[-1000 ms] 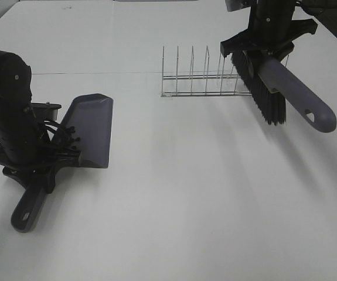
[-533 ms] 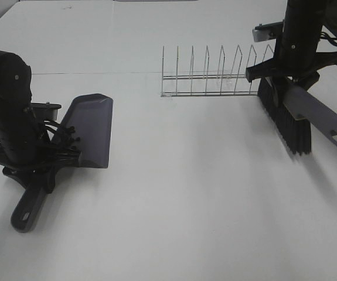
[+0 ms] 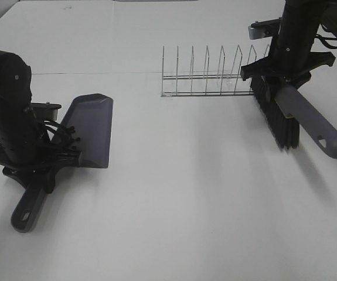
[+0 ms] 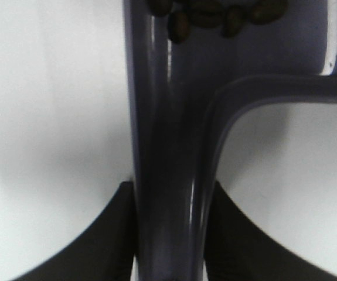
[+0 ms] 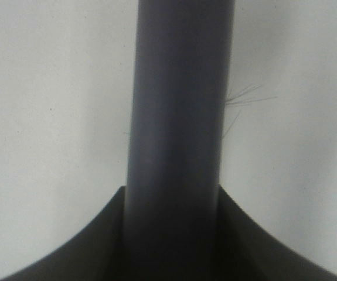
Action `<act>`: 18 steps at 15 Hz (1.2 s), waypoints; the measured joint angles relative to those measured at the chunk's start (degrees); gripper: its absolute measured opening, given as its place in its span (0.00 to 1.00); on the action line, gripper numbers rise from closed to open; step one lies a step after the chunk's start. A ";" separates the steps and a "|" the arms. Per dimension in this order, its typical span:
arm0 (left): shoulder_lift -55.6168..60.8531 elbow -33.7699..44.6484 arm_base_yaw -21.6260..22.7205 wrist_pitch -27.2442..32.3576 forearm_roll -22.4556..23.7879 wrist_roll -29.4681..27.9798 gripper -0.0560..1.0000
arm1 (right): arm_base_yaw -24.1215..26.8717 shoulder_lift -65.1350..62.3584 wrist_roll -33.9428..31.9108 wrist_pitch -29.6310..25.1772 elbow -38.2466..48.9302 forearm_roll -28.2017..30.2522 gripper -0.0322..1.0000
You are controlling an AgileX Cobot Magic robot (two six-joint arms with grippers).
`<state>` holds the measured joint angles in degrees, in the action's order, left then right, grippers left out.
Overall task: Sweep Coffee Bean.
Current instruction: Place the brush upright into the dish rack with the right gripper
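Note:
My left gripper point(image 3: 34, 171) is shut on the handle point(image 3: 26, 209) of a grey-purple dustpan point(image 3: 91, 129) that rests on the white table at the left. In the left wrist view, several dark coffee beans point(image 4: 215, 13) lie inside the dustpan point(image 4: 256, 52), past the handle point(image 4: 168, 175). No beans show on the table in the exterior high view. My right gripper point(image 3: 285, 75) is shut on a brush with a grey handle point(image 3: 310, 122) and black bristles point(image 3: 278, 120), held above the table at the right end of the rack. The right wrist view shows the handle point(image 5: 177, 117) between the jaws.
A wire dish rack point(image 3: 206, 76) stands at the back centre-right, just left of the brush. A thin seam point(image 3: 98, 72) runs across the white table point(image 3: 186, 193). The table's right edge lies close to the right arm.
The right arm carried the brush to the right and down past the rack's end, then a little back to the left. The left arm and dustpan have not moved.

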<state>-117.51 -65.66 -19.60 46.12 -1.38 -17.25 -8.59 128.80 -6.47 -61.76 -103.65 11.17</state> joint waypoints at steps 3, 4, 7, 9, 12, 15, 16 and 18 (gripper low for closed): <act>0.00 0.00 0.00 0.00 0.00 0.00 0.31 | 0.00 0.52 0.00 2.81 0.00 0.63 0.30; 0.00 0.00 0.00 0.00 0.00 0.00 0.31 | 0.00 0.97 -0.23 3.67 0.00 0.97 0.30; 0.00 0.00 0.00 0.00 0.00 0.06 0.31 | 0.00 1.95 -1.26 4.70 -2.12 2.29 0.30; 0.00 0.00 0.00 0.00 0.00 0.11 0.31 | 0.06 2.58 -1.49 7.22 -4.87 2.81 0.30; 0.00 0.00 0.00 0.00 0.00 0.11 0.31 | 0.06 5.79 -1.49 7.22 -10.77 3.15 0.30; 0.00 0.00 0.00 0.00 0.00 0.17 0.31 | 0.29 8.88 -1.49 6.13 -13.98 3.38 0.30; 0.00 0.00 0.00 0.00 0.00 0.46 0.31 | 0.46 9.51 -1.49 6.02 -14.90 3.38 0.30; 0.00 0.00 0.00 -0.06 0.00 0.63 0.31 | 0.46 10.14 -1.49 6.02 -16.10 3.38 0.30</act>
<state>-117.51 -65.66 -19.60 46.07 -1.38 -16.62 -8.14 138.94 -7.96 -55.75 -119.75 14.55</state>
